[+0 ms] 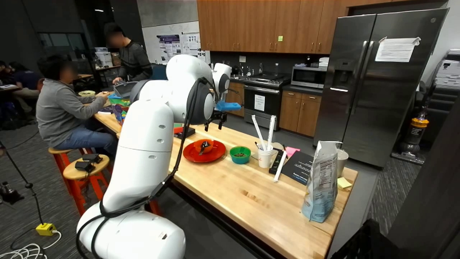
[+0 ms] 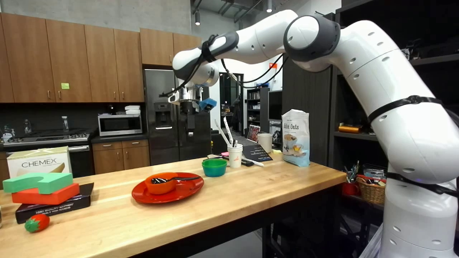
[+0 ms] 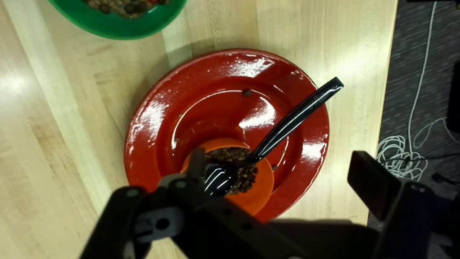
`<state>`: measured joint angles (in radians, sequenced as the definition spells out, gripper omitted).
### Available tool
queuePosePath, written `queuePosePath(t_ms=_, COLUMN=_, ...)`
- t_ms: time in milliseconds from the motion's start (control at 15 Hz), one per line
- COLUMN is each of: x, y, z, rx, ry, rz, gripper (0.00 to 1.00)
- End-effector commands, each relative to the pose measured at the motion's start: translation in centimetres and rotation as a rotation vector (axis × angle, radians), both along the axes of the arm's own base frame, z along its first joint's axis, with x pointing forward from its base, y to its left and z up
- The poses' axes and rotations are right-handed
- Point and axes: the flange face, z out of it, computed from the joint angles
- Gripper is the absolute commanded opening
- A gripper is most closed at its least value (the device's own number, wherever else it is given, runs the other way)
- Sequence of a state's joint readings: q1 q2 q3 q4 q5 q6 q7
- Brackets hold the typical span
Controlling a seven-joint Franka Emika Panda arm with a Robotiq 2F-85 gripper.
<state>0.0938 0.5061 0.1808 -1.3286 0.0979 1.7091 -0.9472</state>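
A wooden table (image 1: 233, 187) bears a red plate (image 3: 215, 77), a robot's gripper (image 3: 279, 167) hanging above it, jaws spread wide. On the plate sits an orange bowl (image 2: 162, 188), a black spoon (image 3: 287, 125) (handle angled outward) resting in brown pellets (image 3: 247, 177).

Oats bag (image 2: 296, 139) — microwave (image 2: 120, 124) — fridge (image 1: 384, 97)

Wrist view down onto plate (image 3: 215, 102)
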Motion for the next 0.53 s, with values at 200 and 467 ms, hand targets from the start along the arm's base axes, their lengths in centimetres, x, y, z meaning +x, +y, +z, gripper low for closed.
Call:
queuePosePath(t_ms=200, x=0.8, y=4.1, z=-7.5, rx=0.086, ry=0.152, rz=-0.055, gripper=1.0)
queuePosePath(t_ms=467, x=0.3, y=5.4, z=-9.8, rx=0.048, ry=0.242, rz=-0.093, gripper=1.0)
